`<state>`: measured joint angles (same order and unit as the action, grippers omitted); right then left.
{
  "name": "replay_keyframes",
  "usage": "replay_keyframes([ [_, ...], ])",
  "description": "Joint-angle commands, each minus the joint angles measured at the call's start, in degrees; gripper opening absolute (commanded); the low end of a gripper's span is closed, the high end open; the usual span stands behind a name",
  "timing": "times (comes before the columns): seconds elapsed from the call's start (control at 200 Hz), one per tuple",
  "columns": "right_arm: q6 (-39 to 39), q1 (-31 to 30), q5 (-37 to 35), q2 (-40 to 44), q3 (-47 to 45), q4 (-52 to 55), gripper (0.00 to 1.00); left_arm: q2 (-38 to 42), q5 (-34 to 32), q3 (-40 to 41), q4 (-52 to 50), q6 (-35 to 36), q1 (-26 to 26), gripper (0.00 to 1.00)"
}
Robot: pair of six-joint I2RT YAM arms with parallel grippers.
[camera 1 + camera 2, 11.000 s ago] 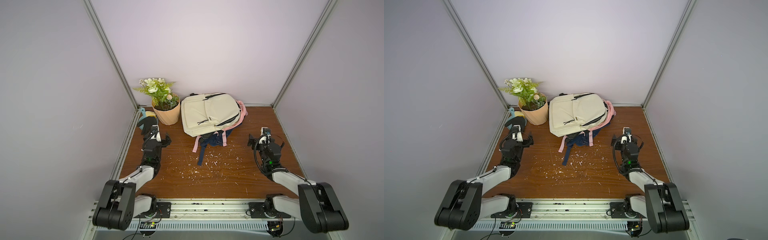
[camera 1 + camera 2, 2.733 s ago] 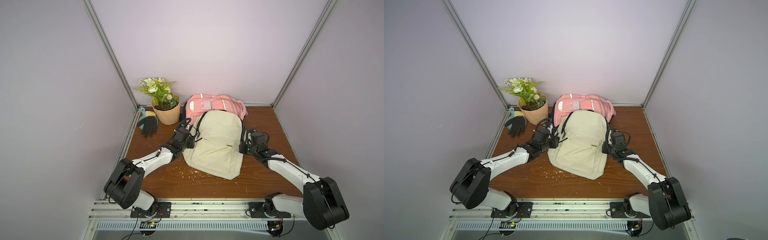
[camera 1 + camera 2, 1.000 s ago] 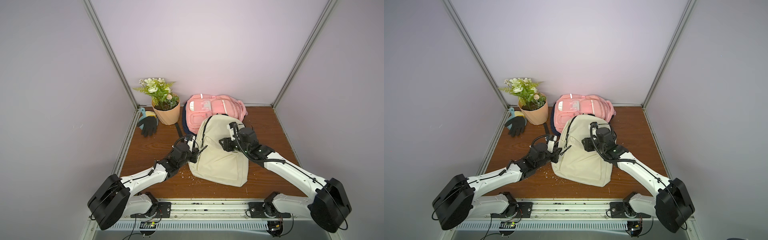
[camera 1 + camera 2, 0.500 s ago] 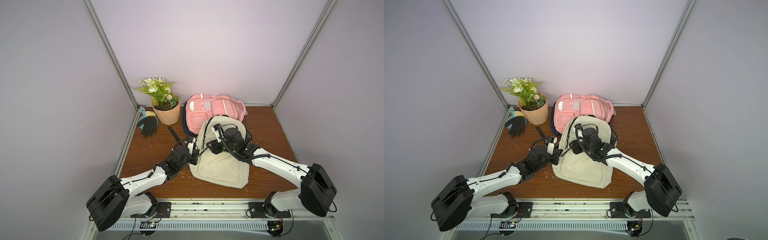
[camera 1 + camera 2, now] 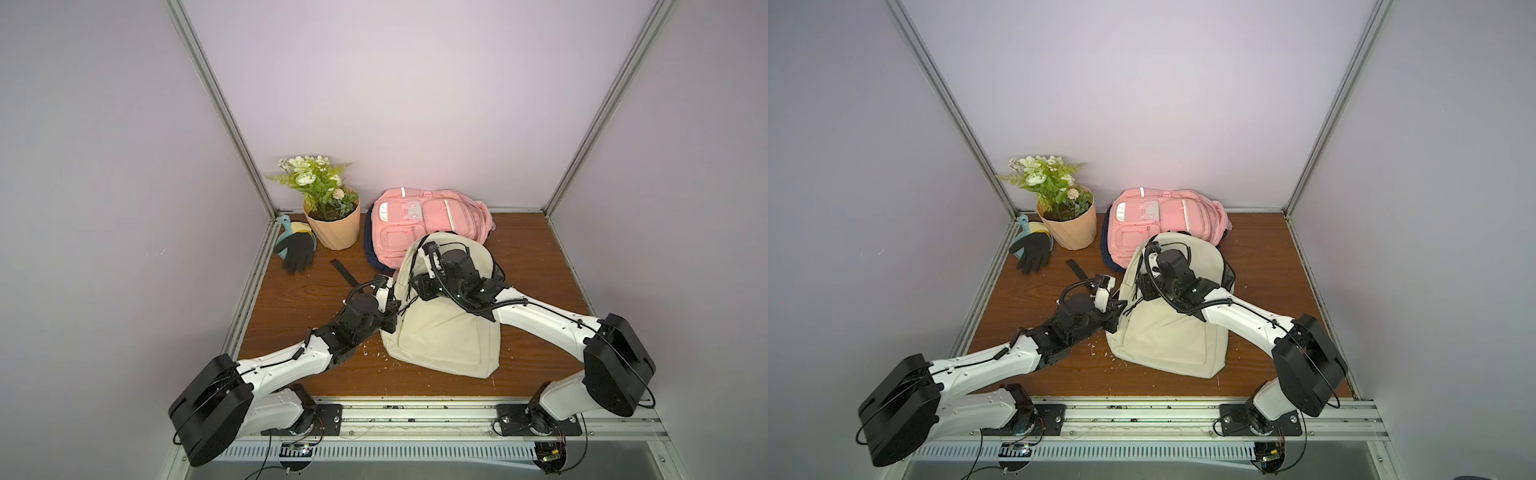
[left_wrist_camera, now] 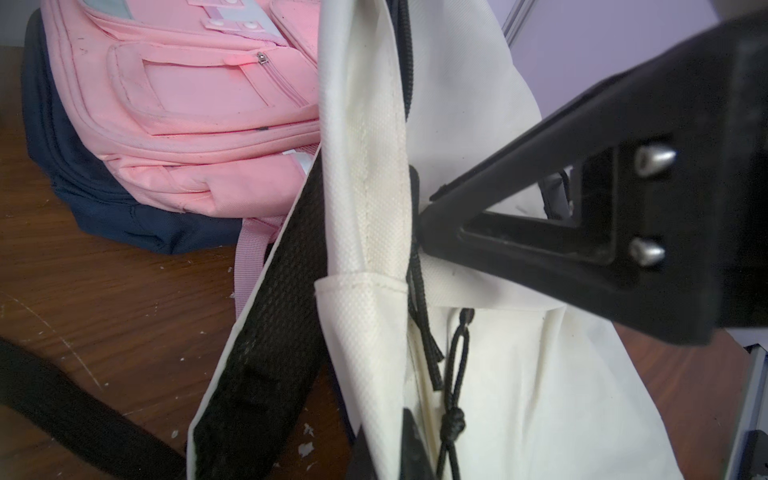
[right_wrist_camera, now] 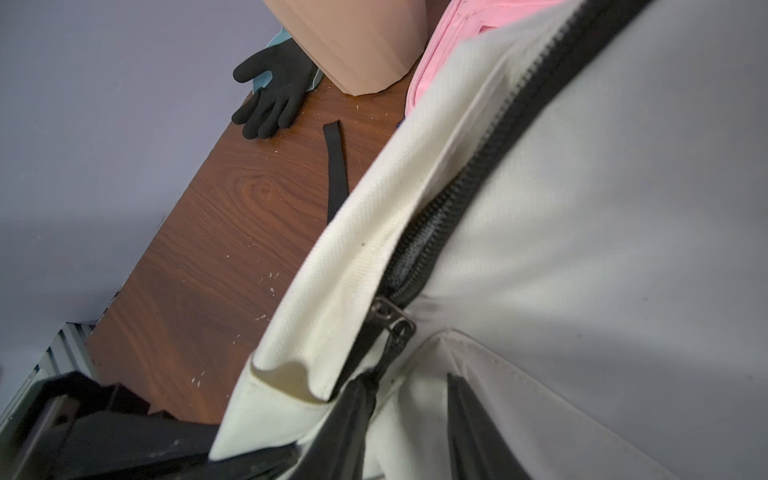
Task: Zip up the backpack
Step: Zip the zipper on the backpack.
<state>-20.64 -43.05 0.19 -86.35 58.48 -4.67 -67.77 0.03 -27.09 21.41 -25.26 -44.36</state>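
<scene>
L gripper [image 5: 392,319] pinches edge of cream backpack [image 5: 449,336]; R gripper [image 5: 417,286], jaws part-open, w/ zipper slider [image 7: 390,316] just ahead.

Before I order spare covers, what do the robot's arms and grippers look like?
The left arm and right arm have white shells, black joint housings and black cables looping outside. The left gripper and right gripper are black; a finger shows a triangular cut-out and two silver screws.

Robot lab test cell is indicated: brown wood-grain tabletop [image 5: 536,257] boxed in by plain lilac wall panels [image 5: 395,104] w/ aluminium corner posts [image 5: 219,104]; 2 white-and-black robot arms [image 5: 540,320] mounted on grey metal base rail [image 5: 415,415].
</scene>
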Motion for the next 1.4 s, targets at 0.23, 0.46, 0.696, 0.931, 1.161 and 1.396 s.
replay_keyframes([
  [0.23,-0.57,-0.73,-3.03,-1.87,3.33,-0.48,0.37,1.28,1.22,-0.51,5.21,1.13,-1.79,0.00],
  [0.46,-0.19,-1.46,-2.37,-4.10,4.95,-1.18,0.36,0.14,0.64,-1.49,4.69,2.48,-3.97,0.00],
  [0.696,0.68,-2.33,-7.08,-4.79,5.74,1.76,0.16,0.90,-2.33,-1.21,4.14,2.58,-4.52,0.00],
  [0.931,1.43,-2.45,-11.58,-1.25,4.18,3.59,0.03,1.78,-6.81,-0.43,2.15,2.58,-4.50,0.00],
  [1.161,5.18,-2.45,-19.95,-0.60,8.46,6.88,0.00,2.29,-7.80,0.89,1.88,1.88,-4.57,0.00],
  [1.396,7.00,-2.43,-26.34,-2.22,13.42,9.35,0.00,2.56,-8.11,1.49,1.62,1.57,-4.58,0.00],
])
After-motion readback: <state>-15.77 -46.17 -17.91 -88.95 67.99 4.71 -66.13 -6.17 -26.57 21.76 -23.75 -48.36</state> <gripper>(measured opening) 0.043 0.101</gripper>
